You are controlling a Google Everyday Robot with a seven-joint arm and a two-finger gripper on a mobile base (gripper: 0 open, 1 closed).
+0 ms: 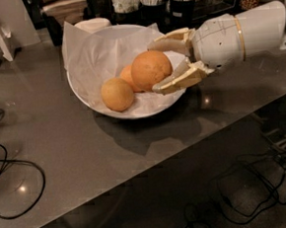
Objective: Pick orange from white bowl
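The white bowl (85, 99), wide and shallow and lined with crumpled white paper, sits on the grey counter. My gripper (158, 66) reaches in from the right and is shut on the orange (151, 70), round with dimpled skin, holding it lifted above the bowl's right side. One finger (171, 40) lies behind the orange and the other finger (180, 80) in front of it. A duller yellowish fruit (117, 94) rests in the bowl at the front. A smoother, lighter orange fruit (126, 75) lies behind it, partly hidden by the held orange.
The grey counter (62, 157) runs to a front edge with black cables (18, 190) on the left. Dark cups with utensils (153, 6) and a white card (0, 28) stand behind the bowl. Floor with cables (247, 187) lies at the lower right.
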